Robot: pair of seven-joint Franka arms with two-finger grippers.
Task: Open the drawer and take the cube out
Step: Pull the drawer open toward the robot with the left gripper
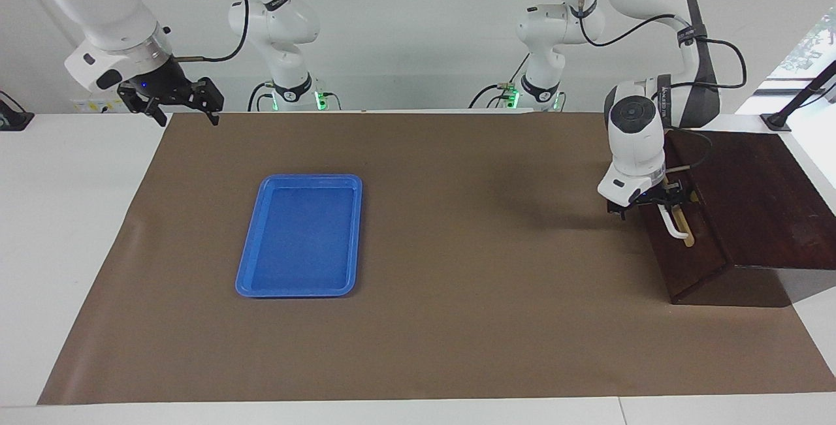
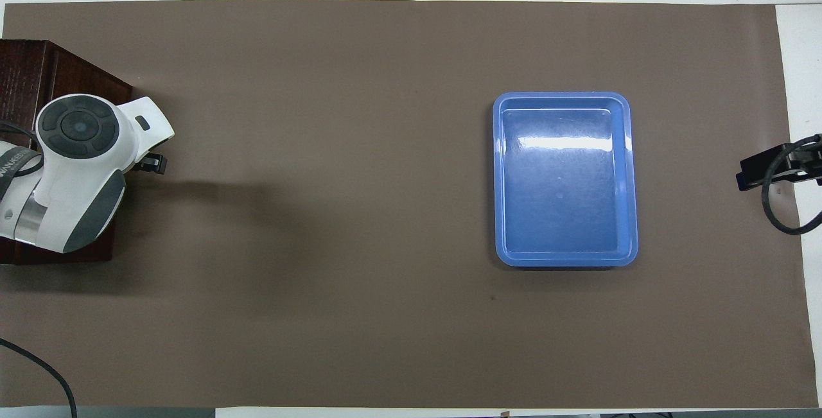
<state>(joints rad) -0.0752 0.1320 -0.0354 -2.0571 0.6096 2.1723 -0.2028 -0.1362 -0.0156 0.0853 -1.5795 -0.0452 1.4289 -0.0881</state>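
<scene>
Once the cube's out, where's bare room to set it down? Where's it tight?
Bare brown mat runs wide between the blue tray and the drawer, and along the edge farthest from the robots. The tray itself holds nothing. It is tight only at the drawer front, where the left pincer sits at the white handle. The right pincer waits, raised.

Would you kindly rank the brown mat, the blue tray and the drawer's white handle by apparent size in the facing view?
1. Brown mat, by far the largest.
2. Blue tray.
3. White handle, the smallest, partly hidden by the left gripper.
</scene>
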